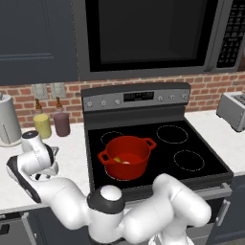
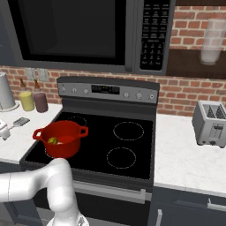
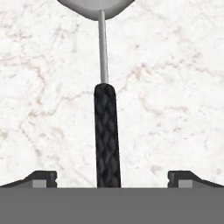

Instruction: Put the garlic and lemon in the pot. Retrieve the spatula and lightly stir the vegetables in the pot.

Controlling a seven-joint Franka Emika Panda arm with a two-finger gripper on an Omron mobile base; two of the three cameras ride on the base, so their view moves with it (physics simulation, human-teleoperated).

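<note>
Gripper [image 3: 112, 178] poised over the spatula [image 3: 106, 131] on the marble counter [image 3: 175, 87], jaws spread to their widest and holding nothing, black handle running straight up the gap between the two fingertips [image 3: 41, 178]. Retrieval step apparently in hand: lemon [image 1: 116, 160] and garlic [image 1: 126, 161] already sitting in the red pot [image 1: 127, 156] on the stove [image 1: 191, 143], off to the arm's right. Next move likely calls for dropping straight down until both tips flank the handle, then closing on the woven grip rather than the thin metal shank beyond it. Silver head [image 3: 96, 8] lying farthest ahead of the fingers. Yellow jar [image 1: 42, 126], maroon jar [image 1: 61, 124] and white paper towel roll standing nearby toward the brick wall, apart from the handle; toaster [image 2: 211, 123] far across the stove. Nothing visibly blocking the descent.
</note>
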